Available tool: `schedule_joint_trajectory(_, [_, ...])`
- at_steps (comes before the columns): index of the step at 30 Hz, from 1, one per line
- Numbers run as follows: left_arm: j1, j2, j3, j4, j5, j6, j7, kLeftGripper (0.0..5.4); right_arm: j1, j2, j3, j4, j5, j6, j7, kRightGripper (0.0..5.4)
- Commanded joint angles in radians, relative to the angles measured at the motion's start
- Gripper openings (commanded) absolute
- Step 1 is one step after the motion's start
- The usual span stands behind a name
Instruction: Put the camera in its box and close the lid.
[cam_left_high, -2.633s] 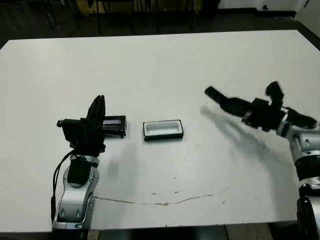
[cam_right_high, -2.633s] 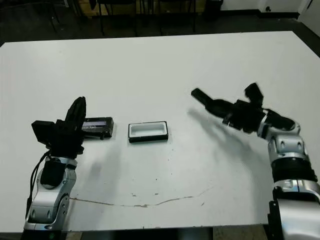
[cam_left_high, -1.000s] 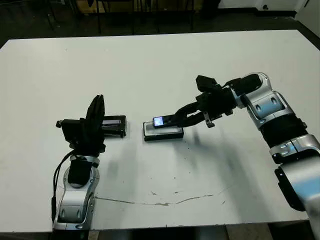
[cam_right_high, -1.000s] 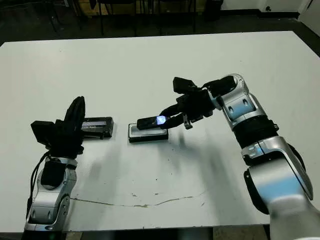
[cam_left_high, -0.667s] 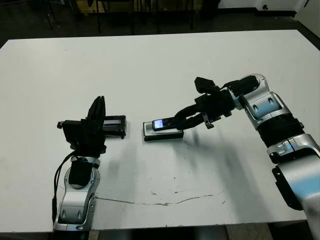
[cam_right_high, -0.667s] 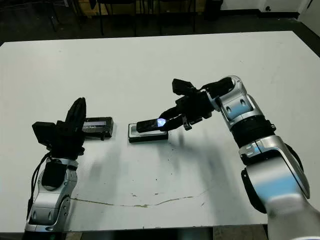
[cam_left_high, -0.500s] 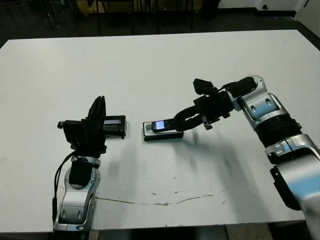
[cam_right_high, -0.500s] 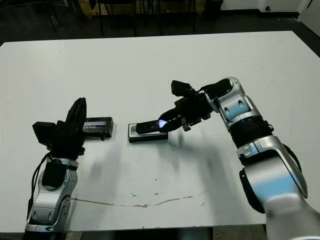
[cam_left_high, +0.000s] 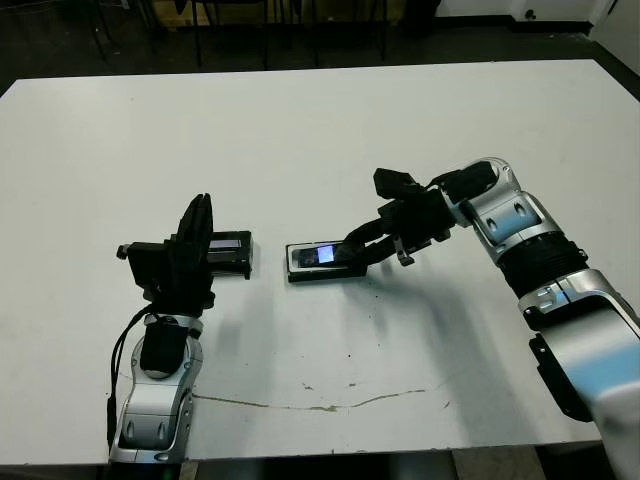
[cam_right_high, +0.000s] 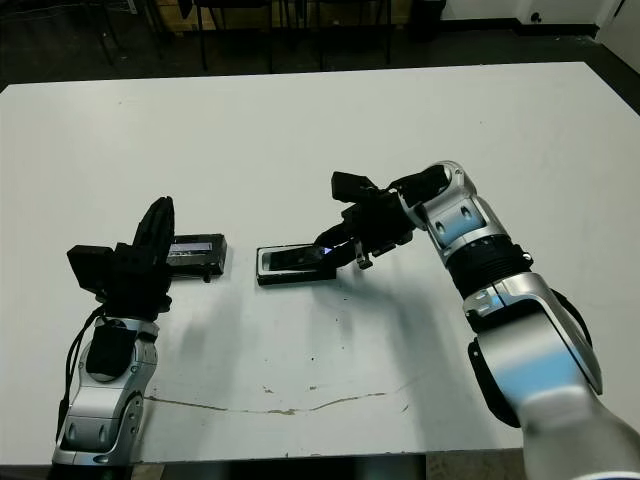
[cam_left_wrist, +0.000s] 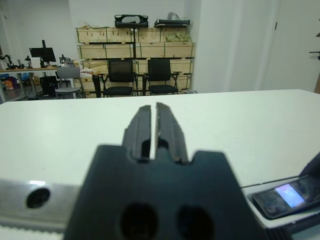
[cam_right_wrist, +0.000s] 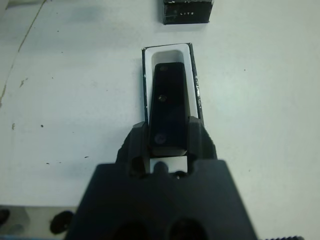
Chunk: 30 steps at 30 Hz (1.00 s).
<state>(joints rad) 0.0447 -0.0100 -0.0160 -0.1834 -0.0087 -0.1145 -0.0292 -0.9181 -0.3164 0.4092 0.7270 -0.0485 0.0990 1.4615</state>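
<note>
Black and slim, the bar-shaped camera (cam_right_wrist: 169, 107) lies inside the white-lined box (cam_right_wrist: 170, 52), clamped at its near end by the right gripper (cam_right_wrist: 169, 145); the flat lid (cam_left_high: 229, 254) sits just beside the roughly level left gripper (cam_left_wrist: 154, 131), fingers together

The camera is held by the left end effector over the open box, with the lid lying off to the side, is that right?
Not the left. The right end effector holds the camera over the open box, as the right wrist view shows. The lid does lie off to the side.
</note>
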Motion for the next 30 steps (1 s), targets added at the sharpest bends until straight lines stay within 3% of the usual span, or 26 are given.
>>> schedule_joint_trajectory(1, [0.014, 0.002, 0.000, 0.014, 0.001, 0.009, 0.003, 0.00, 0.000, 0.017, 0.003, 0.013, -0.007, -0.001, -0.010, 0.51])
schedule_joint_trajectory(11, [0.015, 0.001, -0.003, 0.016, 0.007, 0.008, 0.005, 0.00, 0.020, 0.068, 0.031, -0.040, -0.020, 0.050, -0.028, 0.51])
schedule_joint_trajectory(14, [0.017, -0.002, -0.001, 0.011, 0.006, 0.014, 0.009, 0.00, 0.043, 0.072, 0.018, -0.064, -0.011, 0.030, -0.049, 0.51])
schedule_joint_trajectory(20, [0.019, -0.001, 0.002, 0.015, 0.001, 0.004, 0.005, 0.00, 0.042, 0.010, 0.001, -0.109, -0.047, -0.130, -0.115, 1.56])
schedule_joint_trajectory(26, [0.019, -0.004, 0.000, 0.014, 0.001, 0.007, 0.007, 0.00, 0.065, -0.097, -0.027, -0.281, -0.135, -0.124, -0.277, 2.58])
schedule_joint_trajectory(30, [0.018, -0.005, -0.001, 0.015, 0.001, 0.006, 0.007, 0.00, 0.083, -0.153, -0.076, -0.371, -0.121, -0.124, -0.329, 3.28])
